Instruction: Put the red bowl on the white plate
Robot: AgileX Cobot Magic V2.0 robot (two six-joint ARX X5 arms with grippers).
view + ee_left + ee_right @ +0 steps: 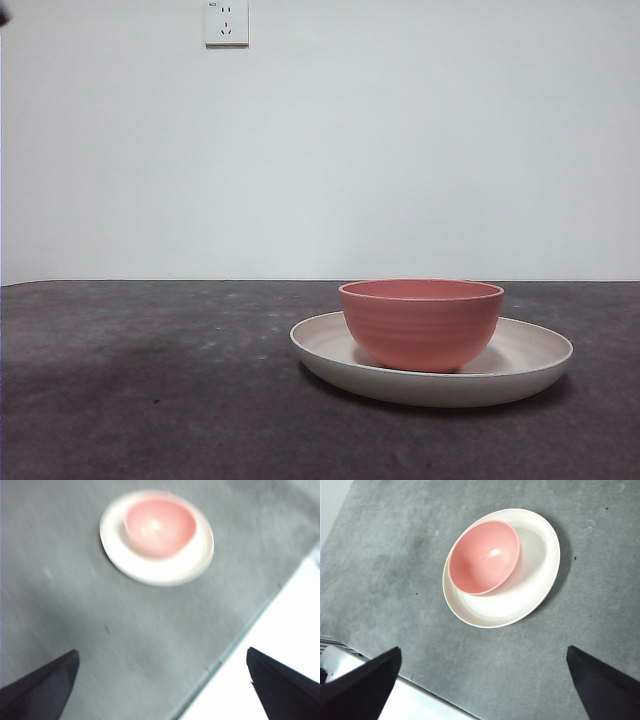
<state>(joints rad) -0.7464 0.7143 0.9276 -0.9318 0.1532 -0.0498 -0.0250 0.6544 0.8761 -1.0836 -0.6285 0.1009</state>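
Observation:
The red bowl (421, 322) stands upright inside the white plate (530, 360) on the dark table, right of centre in the front view. The bowl sits off-centre on the plate, toward one side. Both show in the left wrist view, bowl (160, 526) on plate (150, 570), and in the right wrist view, bowl (484, 557) on plate (530, 585). My left gripper (162, 690) is open and empty, high above the table and away from the plate. My right gripper (482, 690) is open and empty, also well above the plate.
The dark grey table (150, 380) runs back to a white wall with a socket (226, 23). The table edge (240, 640) shows in the left wrist view and another edge (435, 695) in the right wrist view. A black arm tip (3, 12) shows at the top left corner.

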